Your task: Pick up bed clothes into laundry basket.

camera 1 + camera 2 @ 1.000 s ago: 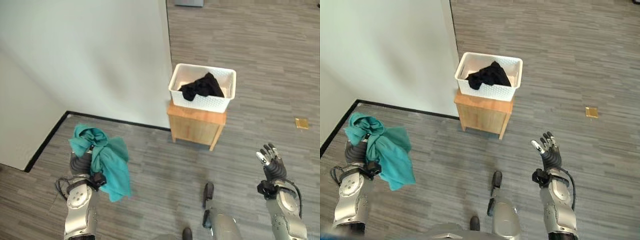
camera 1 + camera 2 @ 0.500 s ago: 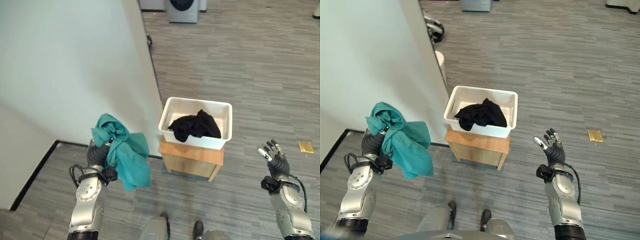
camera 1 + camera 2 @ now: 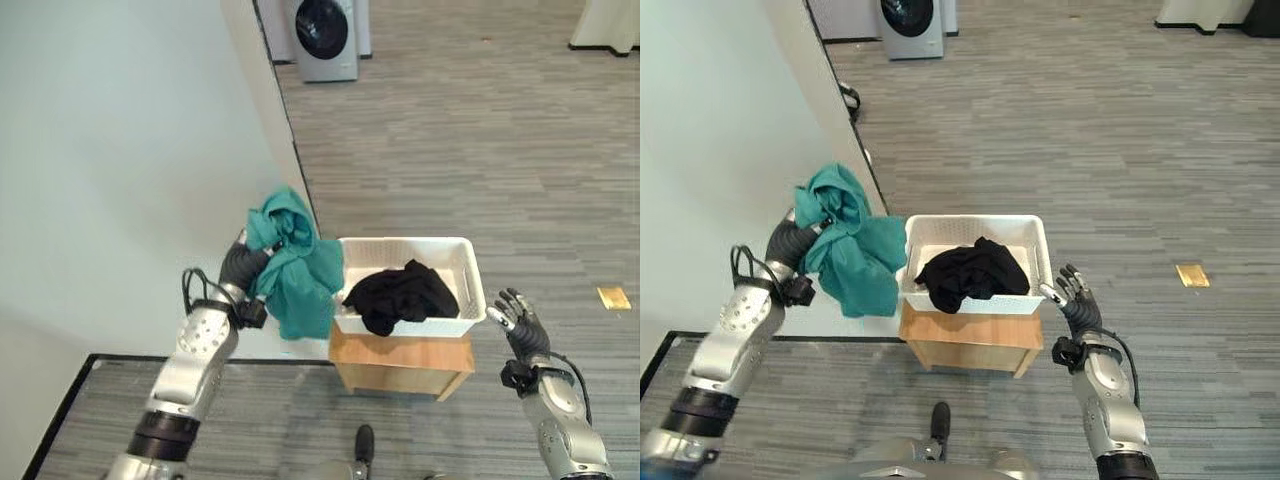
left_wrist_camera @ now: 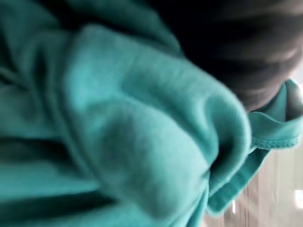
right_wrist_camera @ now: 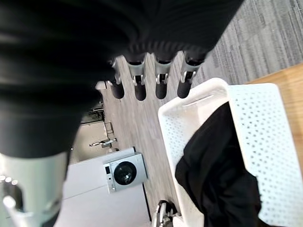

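A bunched teal cloth (image 3: 293,262) hangs from my left hand (image 3: 241,268), whose fingers are curled round its top. It dangles just left of a white perforated laundry basket (image 3: 464,283), touching the basket's left end. The same cloth (image 4: 118,123) sits right against the left wrist camera. A black garment (image 3: 400,295) lies inside the basket, seen too as the black garment (image 5: 222,165) in the right wrist view. My right hand (image 3: 520,325) is held up beside the basket's right end, fingers (image 5: 140,85) straight and holding nothing.
The basket rests on a small wooden stand (image 3: 400,362) on grey plank flooring. A pale wall (image 3: 120,150) rises at the left, its corner just behind the cloth. A washing machine (image 3: 326,38) stands far back. A small yellow tag (image 3: 612,297) lies on the floor at right.
The camera has come closer to the basket and tilted up. My left hand has carried the teal cloth up and rightward to the basket's left end. My right hand now sits beside the basket's right end.
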`<state>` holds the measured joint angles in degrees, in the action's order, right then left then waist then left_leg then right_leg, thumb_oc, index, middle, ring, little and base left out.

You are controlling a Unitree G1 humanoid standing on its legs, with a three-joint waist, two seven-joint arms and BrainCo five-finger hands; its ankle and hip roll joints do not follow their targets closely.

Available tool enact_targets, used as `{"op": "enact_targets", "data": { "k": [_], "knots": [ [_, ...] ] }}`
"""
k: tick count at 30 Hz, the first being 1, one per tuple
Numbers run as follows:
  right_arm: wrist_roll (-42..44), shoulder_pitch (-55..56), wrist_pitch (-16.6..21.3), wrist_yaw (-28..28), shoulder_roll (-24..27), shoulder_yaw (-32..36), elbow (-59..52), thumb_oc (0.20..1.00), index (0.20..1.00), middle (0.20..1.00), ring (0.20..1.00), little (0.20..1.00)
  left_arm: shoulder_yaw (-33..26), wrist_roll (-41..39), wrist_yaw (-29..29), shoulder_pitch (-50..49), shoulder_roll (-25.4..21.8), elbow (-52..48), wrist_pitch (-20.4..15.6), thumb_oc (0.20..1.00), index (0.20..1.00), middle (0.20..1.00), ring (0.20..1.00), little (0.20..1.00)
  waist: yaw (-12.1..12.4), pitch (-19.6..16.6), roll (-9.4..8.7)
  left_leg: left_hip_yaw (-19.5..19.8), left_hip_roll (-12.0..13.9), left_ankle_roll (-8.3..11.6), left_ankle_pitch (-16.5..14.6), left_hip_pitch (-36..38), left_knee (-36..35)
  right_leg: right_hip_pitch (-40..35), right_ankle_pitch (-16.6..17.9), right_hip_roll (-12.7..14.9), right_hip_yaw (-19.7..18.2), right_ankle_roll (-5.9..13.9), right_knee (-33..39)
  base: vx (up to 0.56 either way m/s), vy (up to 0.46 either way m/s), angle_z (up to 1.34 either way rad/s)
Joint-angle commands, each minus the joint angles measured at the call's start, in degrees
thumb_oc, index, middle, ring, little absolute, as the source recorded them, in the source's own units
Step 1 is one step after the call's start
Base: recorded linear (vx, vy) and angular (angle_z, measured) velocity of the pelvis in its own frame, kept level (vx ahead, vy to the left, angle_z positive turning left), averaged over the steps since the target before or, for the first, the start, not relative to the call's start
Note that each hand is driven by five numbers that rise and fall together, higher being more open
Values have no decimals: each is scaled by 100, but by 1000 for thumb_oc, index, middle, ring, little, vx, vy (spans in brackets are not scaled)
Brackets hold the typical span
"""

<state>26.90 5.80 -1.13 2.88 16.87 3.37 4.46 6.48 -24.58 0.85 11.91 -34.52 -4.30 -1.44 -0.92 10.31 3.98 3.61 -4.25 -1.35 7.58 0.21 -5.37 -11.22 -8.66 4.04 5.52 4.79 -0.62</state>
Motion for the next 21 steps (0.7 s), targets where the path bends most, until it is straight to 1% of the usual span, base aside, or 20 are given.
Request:
{"op": "enact_targets", "data": {
  "k": [1,2,3,8,9,11,12,15,18,21],
  "knots": [
    [-20,-155,197,-62,187,-47,-407,1000,1000,1000,1000,1000,237,-294,105,838,-40,-110,-252,200,200,200,200,200,-73,-237,-91,58,248,306,-673,434,37,557,630,-131,107,9,562,46,42,-3],
    [1,-155,201,-65,192,-70,-417,1000,1000,1000,1000,1000,347,-336,122,1033,-148,-79,-246,200,200,200,200,200,-106,-250,-75,44,253,303,-687,447,37,565,630,-132,90,23,562,35,27,-2],
    [1,-159,200,-65,183,-59,-418,1000,1000,1000,1000,1000,365,-341,122,1060,-153,-58,-255,200,200,200,200,200,-92,-243,-80,41,254,303,-689,449,37,564,631,-133,86,23,562,18,15,-6],
    [63,-135,213,-113,252,-203,-390,1000,1000,1000,1000,1000,939,-478,107,2186,-806,270,-300,200,200,200,200,200,-215,-262,-36,-61,260,292,-730,464,37,635,666,-136,10,112,562,30,15,-16],
    [61,-147,223,-126,311,-276,-411,1000,1000,1000,1000,1000,1273,-549,75,2782,-1031,594,-307,200,200,200,200,200,-299,-261,9,-85,252,290,-740,459,37,655,676,-126,-14,143,562,46,9,-7],
    [68,-144,227,-128,302,-276,-409,1000,1000,1000,1000,1000,1339,-601,64,2921,-1056,716,-337,200,200,200,200,200,-303,-253,8,-92,255,290,-738,454,37,660,679,-122,-13,155,562,33,4,-4],
    [102,-131,255,-120,306,-322,-392,1000,1000,1000,1000,1000,1589,-781,19,3319,-1043,1153,-341,200,200,200,200,200,-365,-242,31,-121,256,294,-742,444,37,685,684,-112,-15,185,562,40,3,-6],
    [134,-150,313,-77,323,-385,-389,1000,1000,1000,1000,1000,1998,-766,-39,4037,-1184,1690,-320,200,200,200,200,200,-490,-218,87,-200,263,301,-738,390,37,786,719,-110,-57,242,562,37,10,-6],
    [174,-119,322,-84,319,-439,-364,1000,1000,1000,1000,1000,2284,-937,-12,4457,-1161,2110,-296,200,200,200,200,200,-575,-175,101,-290,274,305,-740,318,37,915,759,-118,-106,284,562,14,2,-23],
    [166,-62,323,-84,336,-454,-350,1000,1000,1000,1000,1000,2552,-915,36,4863,-1196,2455,-277,200,200,200,200,200,-670,-120,104,-396,284,310,-741,224,37,1066,809,-138,-183,317,562,14,6,-18]
  ]
}}
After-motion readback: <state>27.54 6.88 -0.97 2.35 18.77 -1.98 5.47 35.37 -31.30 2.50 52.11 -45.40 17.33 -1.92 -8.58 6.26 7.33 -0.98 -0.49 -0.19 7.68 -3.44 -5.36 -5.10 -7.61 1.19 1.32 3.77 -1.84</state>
